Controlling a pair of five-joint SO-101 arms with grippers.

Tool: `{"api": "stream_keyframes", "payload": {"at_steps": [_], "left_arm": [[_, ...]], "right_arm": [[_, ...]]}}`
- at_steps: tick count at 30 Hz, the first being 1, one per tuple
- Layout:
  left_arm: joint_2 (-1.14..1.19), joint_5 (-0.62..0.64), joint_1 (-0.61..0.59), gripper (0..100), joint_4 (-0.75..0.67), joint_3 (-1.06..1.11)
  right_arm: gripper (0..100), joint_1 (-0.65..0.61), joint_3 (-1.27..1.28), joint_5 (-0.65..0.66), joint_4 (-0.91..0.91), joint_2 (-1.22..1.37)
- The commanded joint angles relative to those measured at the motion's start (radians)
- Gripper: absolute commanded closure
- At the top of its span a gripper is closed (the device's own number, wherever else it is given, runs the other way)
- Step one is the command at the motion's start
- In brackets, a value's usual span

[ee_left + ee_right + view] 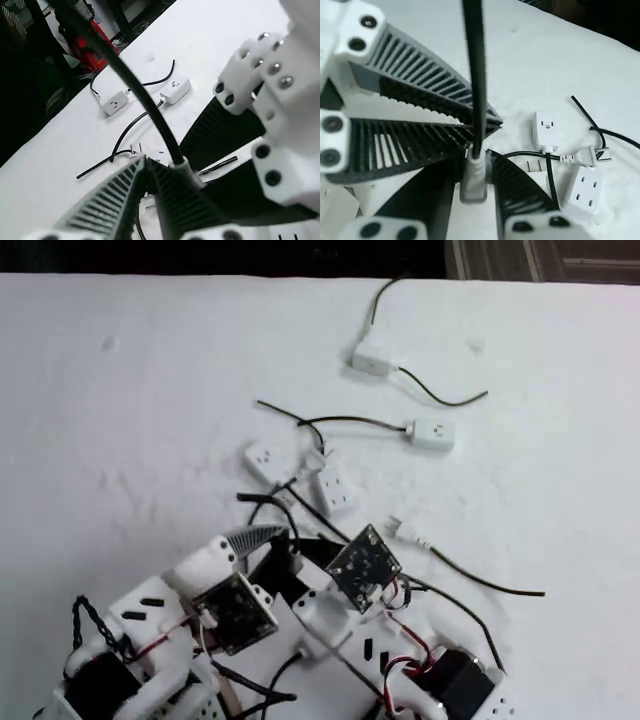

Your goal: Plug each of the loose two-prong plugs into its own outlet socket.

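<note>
right hand grips a grey plug between its fingers, cord running up. left hand is pinched closed, tips meeting just beside that cord. past both hands on the desk lie a socket, a loose plug and a second socket.

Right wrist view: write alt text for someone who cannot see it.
The right gripper clamps a pale plug on a black cable, with the left gripper shut beside that cable. Beyond lie a white outlet socket, a second socket and a loose two-prong plug near them.
</note>
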Motion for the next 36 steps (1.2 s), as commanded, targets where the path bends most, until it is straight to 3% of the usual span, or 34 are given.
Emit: {"api": "stream_keyframes", "payload": {"at_steps": [1, 13, 21, 28, 33, 36], "left_arm": [[-0.012, -0.041, 0.067, 97, 0.008, -0.046], [-0.012, -0.044, 0.056, 98, 0.077, -0.187], [-0.012, -0.038, -0.229, 98, 0.084, -0.186], [-0.008, -0.037, -0.283, 96, 0.196, -0.184], [-0.005, 0.046, -0.374, 73, 0.233, -0.135], [-0.004, 0.015, -0.375, 74, 0.233, -0.074]], "right_arm": [[98.1, -0.01, -0.005, 0.008, 0.007, 0.007], [98.1, -0.01, -0.005, 0.008, 0.007, 0.001], [98.1, 0.012, -0.043, 0.008, 0.004, -0.002], [98.1, 0.272, -0.147, 0.008, 0.008, -0.001], [98.1, 0.487, -0.187, 0.005, 0.044, -0.001], [98.1, 0.57, -0.233, -0.002, 0.102, 0.007]]}}
